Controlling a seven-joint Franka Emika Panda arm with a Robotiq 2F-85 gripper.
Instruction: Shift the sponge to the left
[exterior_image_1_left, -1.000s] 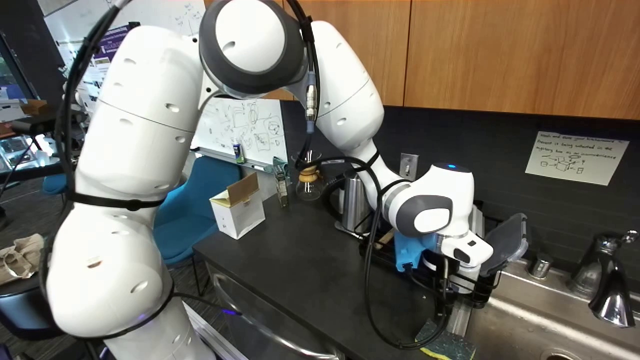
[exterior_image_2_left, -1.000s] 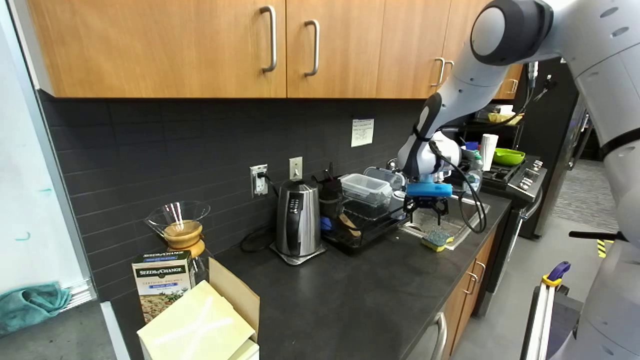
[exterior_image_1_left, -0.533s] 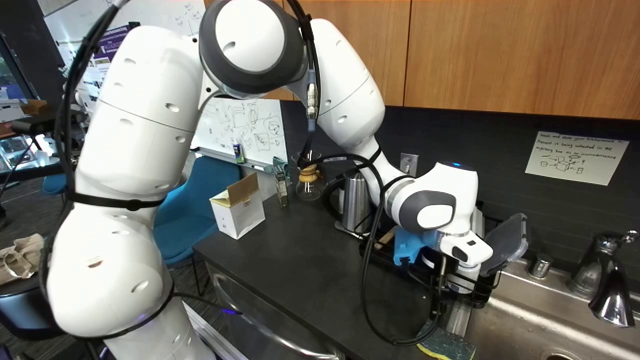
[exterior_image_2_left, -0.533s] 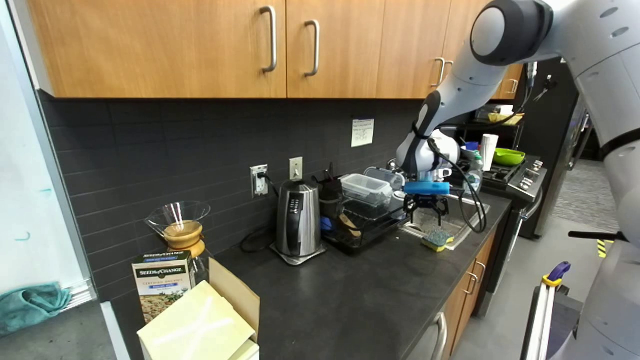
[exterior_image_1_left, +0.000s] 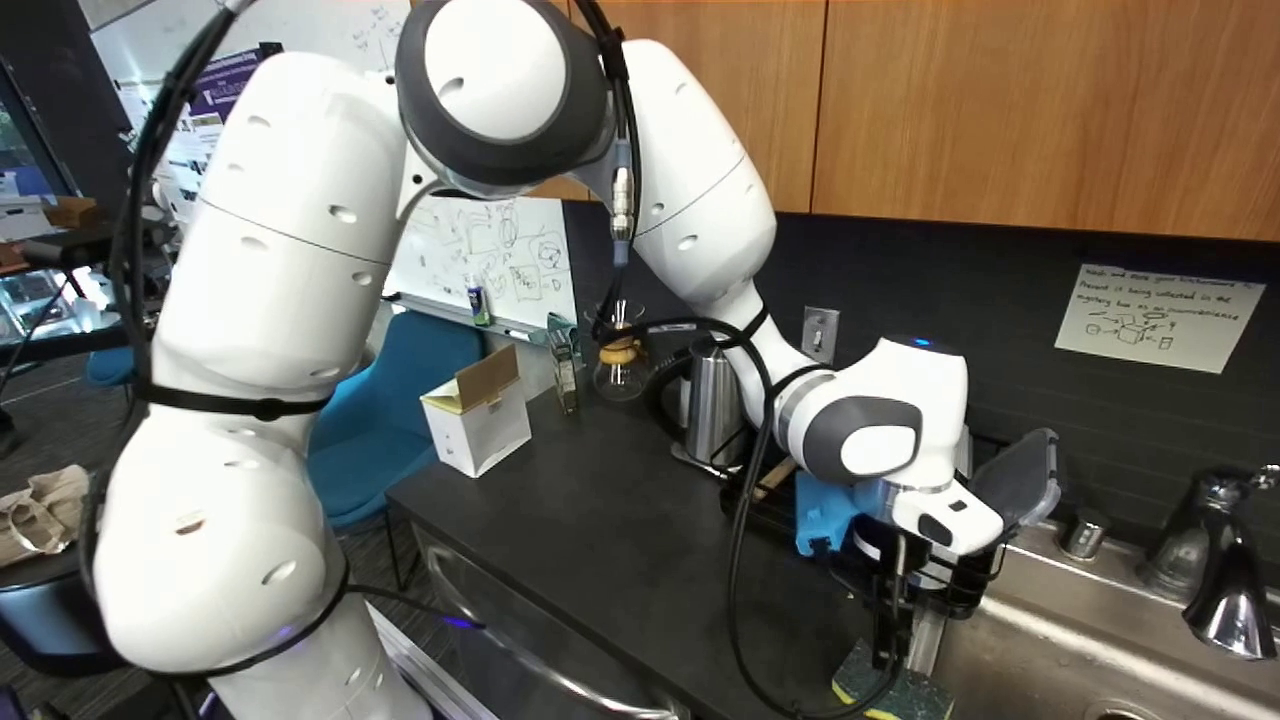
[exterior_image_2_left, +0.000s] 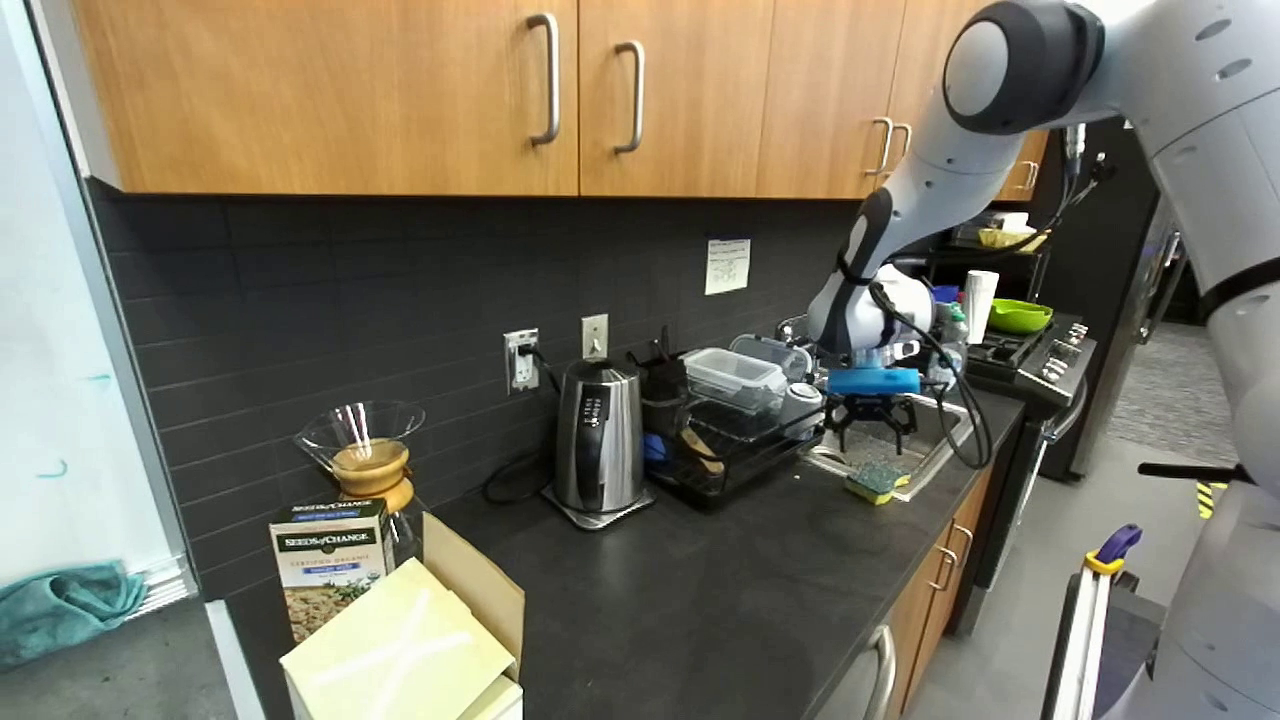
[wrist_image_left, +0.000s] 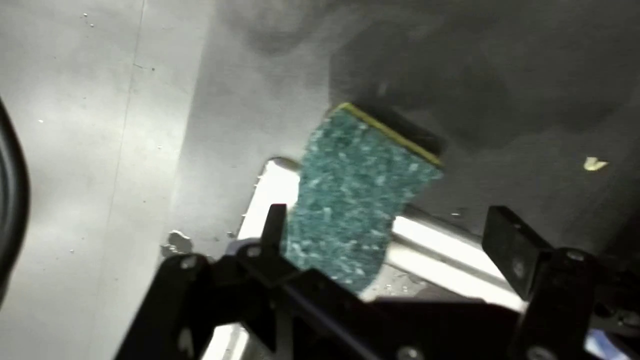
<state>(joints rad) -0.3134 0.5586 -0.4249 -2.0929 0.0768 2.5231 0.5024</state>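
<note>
The sponge has a green scouring top and a yellow edge. It lies on the counter at the sink's rim, in both exterior views (exterior_image_1_left: 922, 697) (exterior_image_2_left: 876, 480) and in the middle of the wrist view (wrist_image_left: 352, 195). My gripper (wrist_image_left: 391, 222) is open, with its two black fingers wide apart and nothing between the pads. In the wrist view the left finger overlaps the sponge's near left edge; the right finger is well away from it. In an exterior view the gripper (exterior_image_2_left: 870, 440) hangs just above the sponge. A cable hides part of the sponge in an exterior view.
A black dish rack (exterior_image_2_left: 735, 455) with plastic containers (exterior_image_2_left: 735, 372) stands beside the gripper. The metal sink (exterior_image_1_left: 1040, 650) and its faucet (exterior_image_1_left: 1220, 570) lie past the sponge. A kettle (exterior_image_2_left: 597, 440), a carton (exterior_image_2_left: 330, 560) and an open cardboard box (exterior_image_2_left: 400, 645) stand along the counter (exterior_image_2_left: 690, 590).
My gripper has moved slightly right in both exterior views, and lower in one of them. It stays open. The sponge has not moved.
</note>
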